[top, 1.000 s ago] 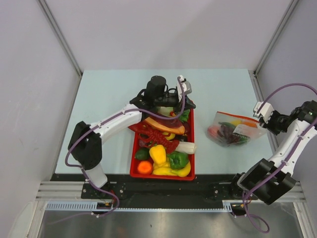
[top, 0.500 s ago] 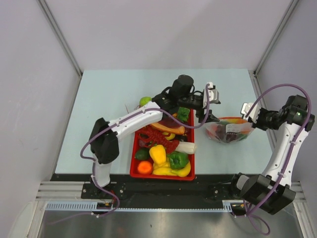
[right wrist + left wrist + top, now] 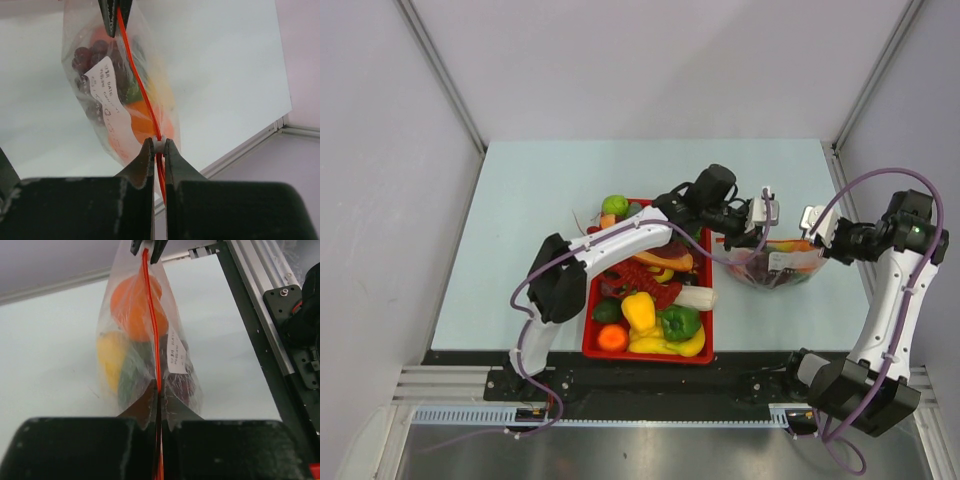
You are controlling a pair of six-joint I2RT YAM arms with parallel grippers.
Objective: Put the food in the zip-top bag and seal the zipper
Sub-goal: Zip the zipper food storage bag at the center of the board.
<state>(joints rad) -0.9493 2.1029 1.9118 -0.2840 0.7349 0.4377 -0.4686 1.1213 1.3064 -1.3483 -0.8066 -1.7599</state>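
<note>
The zip-top bag (image 3: 782, 268) hangs right of the tray, held up between both grippers, with food inside. My left gripper (image 3: 754, 238) is shut on the left end of the zipper (image 3: 154, 325); its jaws pinch the orange-red strip (image 3: 159, 395). My right gripper (image 3: 817, 240) is shut on the white slider (image 3: 159, 146) at the strip's right end. Through the bag (image 3: 145, 340) I see an orange (image 3: 132, 302), a yellow lemon (image 3: 111, 352) and a dark green piece. Purple grapes (image 3: 87, 56) show behind the white label in the right wrist view.
The red tray (image 3: 590, 338) sits left of the bag with a red toy lobster (image 3: 635, 275), yellow pepper (image 3: 639, 310), green pepper (image 3: 680, 323), an orange ball (image 3: 612, 338) and other toys. A green fruit (image 3: 613, 204) lies at its far left corner. The table's right edge rail (image 3: 260, 315) is close.
My left arm swung right from over the tray to the bag's left end and shut on the strip. My right gripper closed in on the right end. The bag now hangs between them.
</note>
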